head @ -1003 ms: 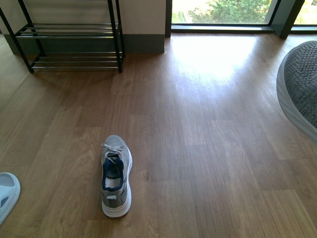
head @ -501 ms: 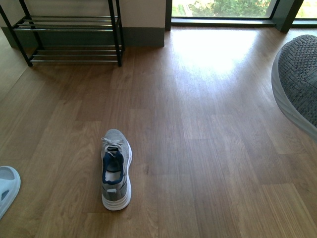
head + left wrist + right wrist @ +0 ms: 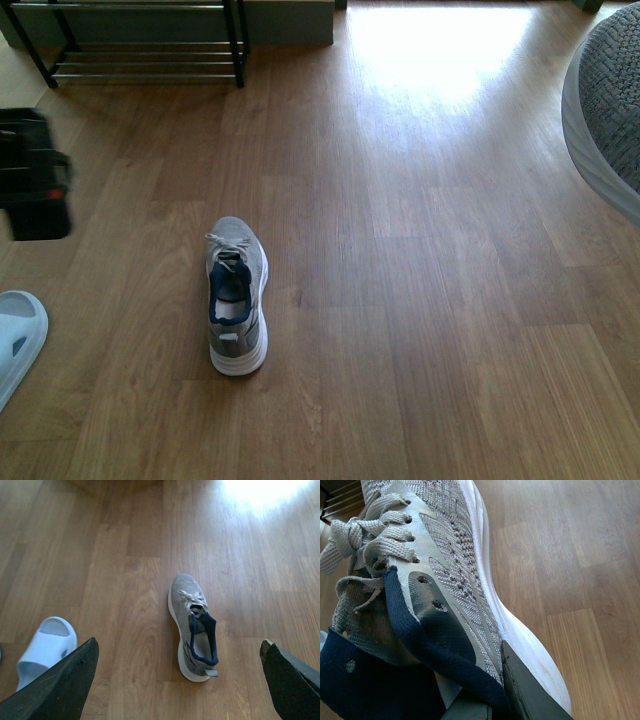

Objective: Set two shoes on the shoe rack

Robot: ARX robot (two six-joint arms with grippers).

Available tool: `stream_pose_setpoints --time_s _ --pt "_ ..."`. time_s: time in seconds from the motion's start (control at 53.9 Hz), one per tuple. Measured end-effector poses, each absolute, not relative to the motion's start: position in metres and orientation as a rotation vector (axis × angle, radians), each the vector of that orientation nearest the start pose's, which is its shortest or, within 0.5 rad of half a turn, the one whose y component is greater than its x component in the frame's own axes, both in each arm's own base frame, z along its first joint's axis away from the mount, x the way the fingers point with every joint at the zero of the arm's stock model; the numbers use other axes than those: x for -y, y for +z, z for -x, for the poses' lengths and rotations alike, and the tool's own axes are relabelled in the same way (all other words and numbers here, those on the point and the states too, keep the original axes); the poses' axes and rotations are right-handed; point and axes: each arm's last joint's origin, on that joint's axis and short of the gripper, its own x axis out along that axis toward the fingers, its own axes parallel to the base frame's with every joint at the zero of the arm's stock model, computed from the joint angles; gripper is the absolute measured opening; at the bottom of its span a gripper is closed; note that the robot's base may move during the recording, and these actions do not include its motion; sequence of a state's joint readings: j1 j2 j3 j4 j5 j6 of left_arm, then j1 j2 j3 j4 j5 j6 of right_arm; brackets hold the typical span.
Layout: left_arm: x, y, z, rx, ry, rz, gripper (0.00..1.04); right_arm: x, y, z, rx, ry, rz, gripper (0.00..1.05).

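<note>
A wooden floor (image 3: 420, 300) of long brown planks is seen across the whole front view, the boards being laid lengthwise away from the camera, with grain and end joints plainly shown; a bright patch of sunlight (image 3: 430, 45) is cast on the planks at the far end, where the wood is washed out almost to white; a grey skirting band (image 3: 290, 20) is seen along the far edge, left of that patch; the same planking is shown in both wrist views.
</note>
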State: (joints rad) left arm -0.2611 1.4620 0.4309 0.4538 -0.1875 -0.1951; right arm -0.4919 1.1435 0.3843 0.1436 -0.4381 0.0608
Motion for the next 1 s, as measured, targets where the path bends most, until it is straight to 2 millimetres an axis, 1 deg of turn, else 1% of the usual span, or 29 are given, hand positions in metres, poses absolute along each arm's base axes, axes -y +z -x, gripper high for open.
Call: stream_pose_setpoints --time_s 0.056,0.111,0.149,0.204,0.26,0.316,0.39,0.446,0.613,0.724,0.817,0.928,1.003 --pt "0.071 0.12 -0.259 -0.627 -0.032 0.086 0.95 0.087 0.164 -0.188 -0.549 -0.069 -0.335 0.01" --pt "0.079 0.108 -0.271 -0.676 -0.029 0.113 0.95 0.087 0.164 -0.188 -0.549 -0.069 -0.335 0.01" --pt "0.089 0.09 -0.285 -0.732 -0.013 0.122 0.95 0.087 0.164 -0.188 -0.549 -0.069 -0.335 0.01" --pt "0.101 0.068 -0.299 -0.798 0.0 0.141 0.95 0.087 0.164 -0.188 -0.549 -0.069 -0.335 0.01" --pt "0.112 0.047 -0.311 -0.85 0.019 0.125 0.95 0.087 0.164 -0.188 -0.549 -0.069 -0.335 0.01" --pt "0.118 0.034 -0.318 -0.883 0.024 0.114 0.95 0.087 0.164 -0.188 -0.549 -0.069 -0.335 0.01" --pt "0.127 0.008 -0.333 -0.939 0.043 0.097 0.95 0.087 0.164 -0.188 -0.549 -0.069 -0.335 0.01" --pt "0.13 -0.006 -0.342 -0.966 0.057 0.088 0.95 0.087 0.164 -0.188 -0.549 -0.069 -0.335 0.01" --pt "0.134 -0.037 -0.367 -0.99 0.104 0.072 0.95 0.087 0.164 -0.188 -0.549 -0.069 -0.335 0.01" --pt "0.135 -0.061 -0.377 -1.029 0.124 0.046 0.95 0.087 0.164 -0.188 -0.549 -0.069 -0.335 0.01" --pt "0.131 -0.079 -0.38 -1.065 0.145 0.021 0.95 0.087 0.164 -0.188 -0.549 -0.069 -0.335 0.01" --pt "0.127 -0.09 -0.384 -1.075 0.182 -0.013 0.95 0.087 0.164 -0.188 -0.549 -0.069 -0.335 0.01" --pt "0.125 -0.094 -0.388 -1.073 0.202 -0.026 0.95 0.087 0.164 -0.188 -0.549 -0.069 -0.335 0.01"
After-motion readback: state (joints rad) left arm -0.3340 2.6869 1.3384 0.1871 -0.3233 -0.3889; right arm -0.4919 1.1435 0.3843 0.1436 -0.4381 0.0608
